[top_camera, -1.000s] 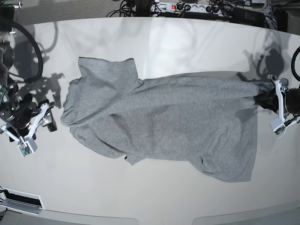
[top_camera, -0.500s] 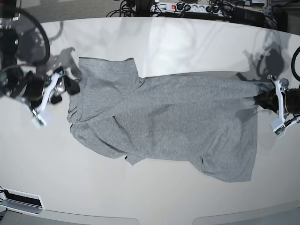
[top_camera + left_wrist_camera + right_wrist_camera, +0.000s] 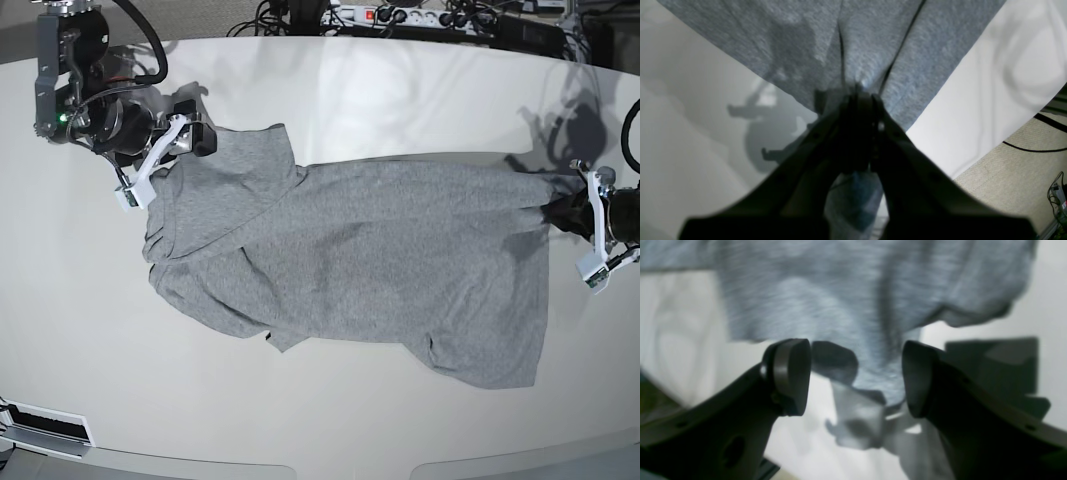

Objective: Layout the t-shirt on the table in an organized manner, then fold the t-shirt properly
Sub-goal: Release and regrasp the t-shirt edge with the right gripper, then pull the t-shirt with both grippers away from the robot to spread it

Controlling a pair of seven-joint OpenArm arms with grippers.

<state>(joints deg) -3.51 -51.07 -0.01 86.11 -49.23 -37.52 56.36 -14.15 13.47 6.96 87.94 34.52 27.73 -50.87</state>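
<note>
The grey t-shirt (image 3: 380,260) lies spread but rumpled across the white table (image 3: 400,90), with its left part folded over. My left gripper (image 3: 548,212) is at the shirt's right edge, shut on a bunched corner of the cloth. In the left wrist view the t-shirt (image 3: 867,43) fans out from the left gripper (image 3: 860,98). My right gripper (image 3: 196,126) is at the shirt's far-left corner. It is open in the right wrist view, where the t-shirt (image 3: 846,296) hem hangs between the right gripper (image 3: 857,373) fingers. No lettering shows.
A power strip with cables (image 3: 400,15) runs behind the table's far edge. A flat device (image 3: 45,430) sits at the near-left corner. Beige carpet with a cable (image 3: 1017,180) shows past the table's edge in the left wrist view.
My right arm has swung from the near-left side of the table up to the shirt's far-left corner, staying open. The left gripper holds still on the cloth.
</note>
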